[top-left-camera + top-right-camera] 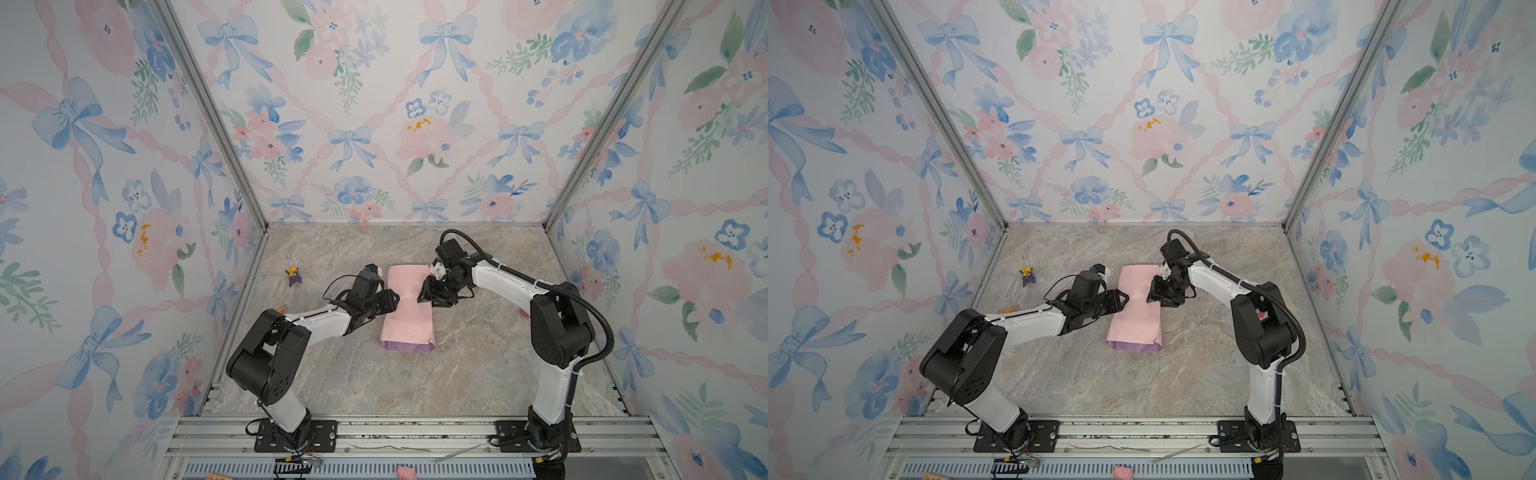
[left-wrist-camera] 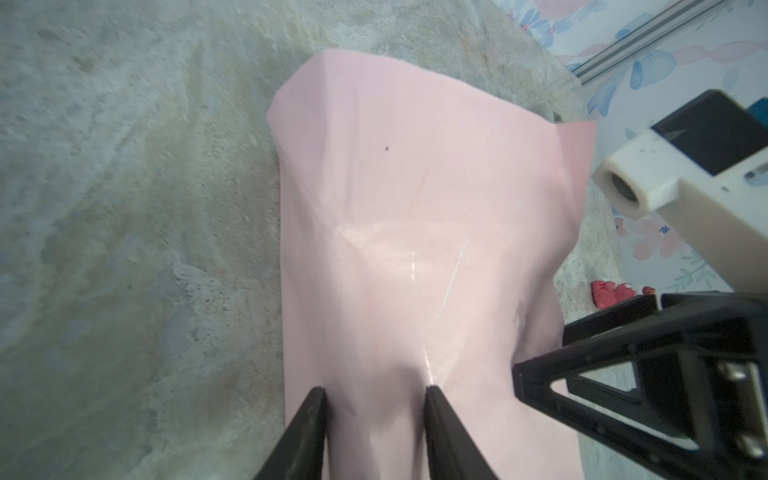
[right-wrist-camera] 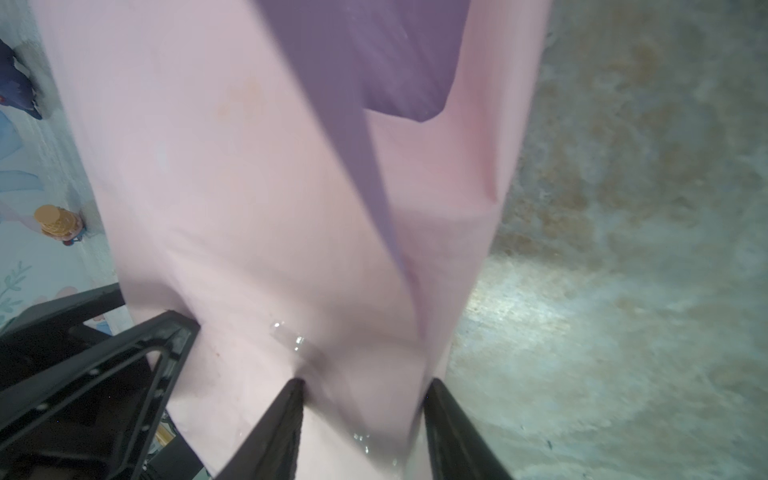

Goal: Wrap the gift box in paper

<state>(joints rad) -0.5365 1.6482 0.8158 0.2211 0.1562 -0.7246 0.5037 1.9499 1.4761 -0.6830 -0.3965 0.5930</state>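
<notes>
The paper [image 1: 409, 309] [image 1: 1138, 309] lies folded into a long pink parcel mid-table, its lilac face showing at the near end [image 1: 407, 345]. The gift box is hidden inside it. My left gripper [image 1: 395, 301] [image 2: 376, 388] is at the parcel's left edge. Its fingers [image 2: 316, 411] dig into the pink paper [image 2: 415, 208], shut on a raised fold of it. My right gripper [image 1: 424, 293] [image 3: 365, 380] is at the right edge. Its jaws stand open over a strip of clear tape [image 3: 291, 336] on the paper [image 3: 228, 166]. The parcel narrows between the two grippers.
A small purple and yellow toy [image 1: 294, 275] lies at the back left of the marble table [image 1: 415, 382]. An orange piece [image 1: 281, 308] sits by the left arm and a red piece [image 2: 611, 291] by the right arm. Patterned walls close in three sides.
</notes>
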